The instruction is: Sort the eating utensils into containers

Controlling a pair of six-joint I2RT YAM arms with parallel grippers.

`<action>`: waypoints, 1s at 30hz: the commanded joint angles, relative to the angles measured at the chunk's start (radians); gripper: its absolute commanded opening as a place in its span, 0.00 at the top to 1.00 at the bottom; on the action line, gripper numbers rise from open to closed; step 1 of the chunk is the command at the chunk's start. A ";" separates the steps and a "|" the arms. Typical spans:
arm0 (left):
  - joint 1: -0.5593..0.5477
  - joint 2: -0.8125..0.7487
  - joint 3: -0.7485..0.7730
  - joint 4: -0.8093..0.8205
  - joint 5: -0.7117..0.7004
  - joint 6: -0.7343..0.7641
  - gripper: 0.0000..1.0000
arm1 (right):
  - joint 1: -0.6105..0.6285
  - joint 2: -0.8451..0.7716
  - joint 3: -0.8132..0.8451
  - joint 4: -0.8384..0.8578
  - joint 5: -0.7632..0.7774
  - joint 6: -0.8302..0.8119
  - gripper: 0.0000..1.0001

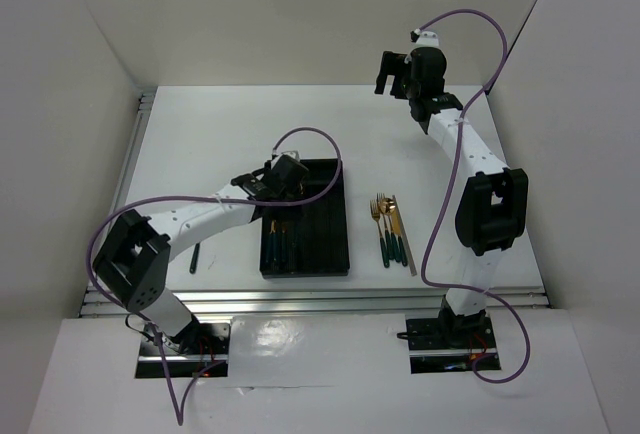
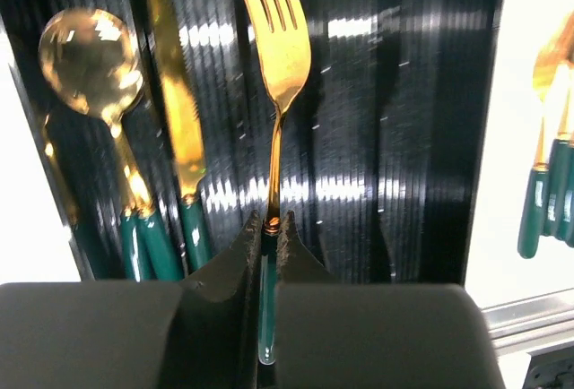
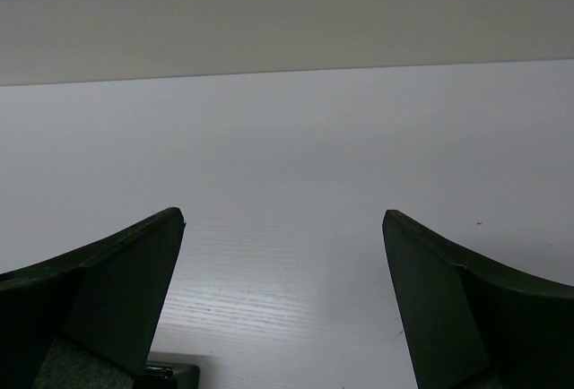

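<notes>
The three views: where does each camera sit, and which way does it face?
Top external: above and behind the robot, looking down on the table; left arm and right arm show.
Left wrist: on the left arm, looking into the black tray; jaws shut on the handle of a fork.
Right wrist: on the raised right arm, facing table and wall; jaws wide open.
Shared: top and left wrist both show the tray and loose utensils beside it.

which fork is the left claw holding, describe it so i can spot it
Find the black tray on the white table. Over it, the left claw is shut on a gold fork by its green handle. Unlike the spoon and knife lying beside it, it alone is gripped.
</notes>
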 commanded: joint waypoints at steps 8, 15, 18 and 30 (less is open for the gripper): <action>0.002 0.014 -0.038 -0.006 0.008 -0.129 1.00 | -0.002 -0.002 0.039 0.018 -0.002 -0.006 0.00; 0.002 0.025 -0.056 0.035 0.040 -0.156 1.00 | -0.002 -0.002 0.039 0.018 -0.002 -0.006 0.00; 0.002 0.047 -0.066 0.052 0.056 -0.156 1.00 | -0.002 -0.002 0.039 0.018 0.007 -0.006 0.00; -0.027 0.126 -0.029 0.038 0.055 -0.126 1.00 | -0.002 -0.002 0.039 0.018 0.007 -0.006 0.00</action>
